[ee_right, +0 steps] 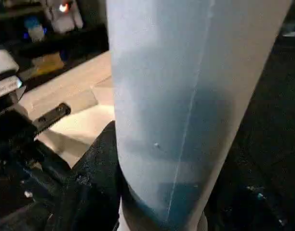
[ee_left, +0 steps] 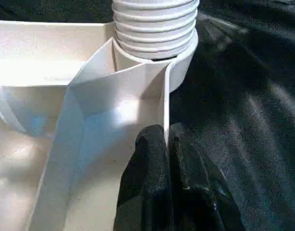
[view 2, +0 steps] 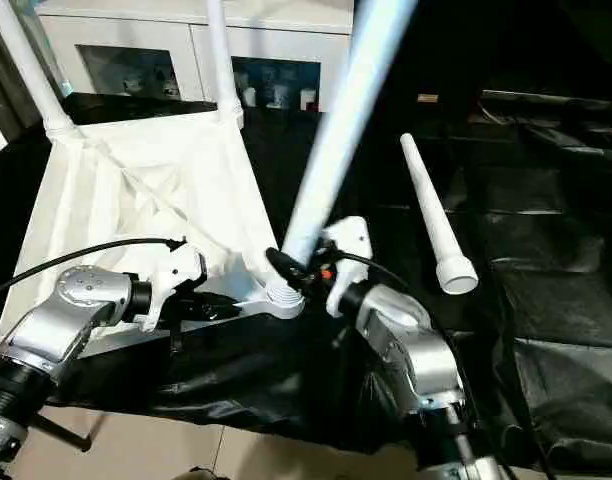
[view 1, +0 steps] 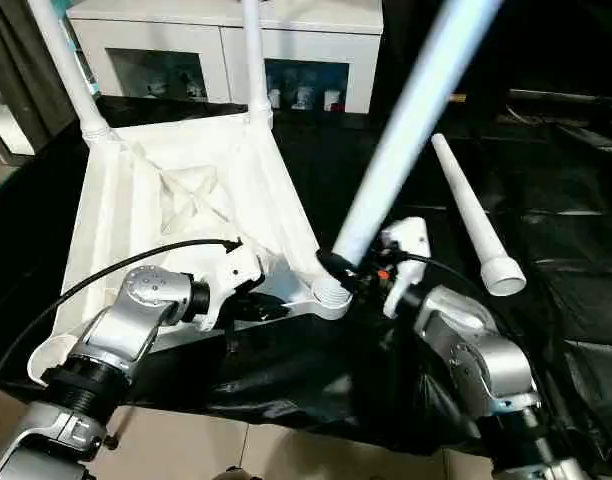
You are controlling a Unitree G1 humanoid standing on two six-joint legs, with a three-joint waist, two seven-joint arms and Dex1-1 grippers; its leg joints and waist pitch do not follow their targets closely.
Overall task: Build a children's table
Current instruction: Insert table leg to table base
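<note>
The children's table top [view 1: 176, 190] lies upside down on black cloth. Two white legs [view 1: 254, 60] stand in its far corner sockets. A third leg [view 1: 416, 110] leans up and to the right out of the near right corner socket [view 1: 331, 295], its ribbed end [ee_left: 154, 29] sitting in that socket. My right gripper [view 1: 348, 268] is shut on this leg just above the socket, with a black finger [ee_right: 97, 163] pressed against it. My left gripper [ee_left: 167, 132] is shut on the thin rim wall [ee_left: 138, 96] of the top, right beside the same socket.
A loose white leg [view 1: 471, 215] lies on the black cloth [view 1: 546, 230] to the right, wide end toward me. A white cabinet [view 1: 226, 40] with glass fronts stands behind the table top. Tiled floor [view 1: 186, 450] shows below the cloth's near edge.
</note>
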